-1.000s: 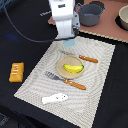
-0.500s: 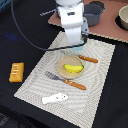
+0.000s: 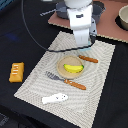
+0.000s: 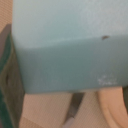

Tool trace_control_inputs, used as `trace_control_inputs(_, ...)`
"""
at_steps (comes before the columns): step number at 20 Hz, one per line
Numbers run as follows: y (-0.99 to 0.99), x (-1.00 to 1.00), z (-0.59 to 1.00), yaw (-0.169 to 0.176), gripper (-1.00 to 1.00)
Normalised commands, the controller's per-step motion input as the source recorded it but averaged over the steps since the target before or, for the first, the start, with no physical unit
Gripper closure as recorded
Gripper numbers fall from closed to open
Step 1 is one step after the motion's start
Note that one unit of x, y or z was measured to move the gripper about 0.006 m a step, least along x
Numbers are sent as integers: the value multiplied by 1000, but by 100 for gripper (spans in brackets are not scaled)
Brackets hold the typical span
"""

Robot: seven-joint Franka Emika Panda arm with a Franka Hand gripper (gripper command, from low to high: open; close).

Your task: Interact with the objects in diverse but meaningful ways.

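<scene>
Claw (image 3: 86, 44): fingertips not resolvable in the exterior view; the white arm body covers them and only a pale blue sliver shows below it. The claw is pinching something pale blue.

Wrist view: almost fully blocked by a pale blue object (image 4: 65, 45) right against the lens, blurred, with a small dark fleck on its surface. Under it, a strip of knife blade and a curved cream plate edge (image 4: 116, 107) are just visible; the rest is cut off.

Outward from the claw, exterior view:
- Knife (image 3: 88, 59) with orange handle, just beside the plate's far rim, partly hidden by the arm.
- Yellow banana (image 3: 73, 68) lying on the round cream plate (image 3: 61, 65), mid-placemat.
- Fork (image 3: 66, 81) with orange handle, near side of plate, tines toward the exterior view's left.
- White fish (image 3: 55, 98) on the placemat's near part, apart from the fork.
- Orange ridged block (image 3: 16, 71) off the mat, on the dark table, at the exterior view's left.
- Grey pot (image 3: 97, 11) behind the arm, mostly hidden.
- A bowl (image 3: 123, 18) cut off at the frame's right edge.

Surface: woven beige placemat (image 3: 35, 80) on a black tabletop (image 3: 20, 30); a reddish-brown board (image 3: 107, 30) beyond it. Black cable (image 3: 29, 30) loops over the table.
</scene>
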Motion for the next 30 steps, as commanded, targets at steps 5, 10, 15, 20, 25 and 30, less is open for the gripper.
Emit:
trace_control_inputs(5, 390, 0, -38, 10, 100)
trace_control_inputs(10, -116, 62, -9, 14, 100)
trace_control_inputs(15, -117, 58, 4, 8, 100)
trace_control_inputs(20, 188, -15, 6, 24, 100)
trace_control_inputs(25, 296, -14, 40, 37, -100)
trace_control_inputs(30, 34, 168, 473, 1, -100)
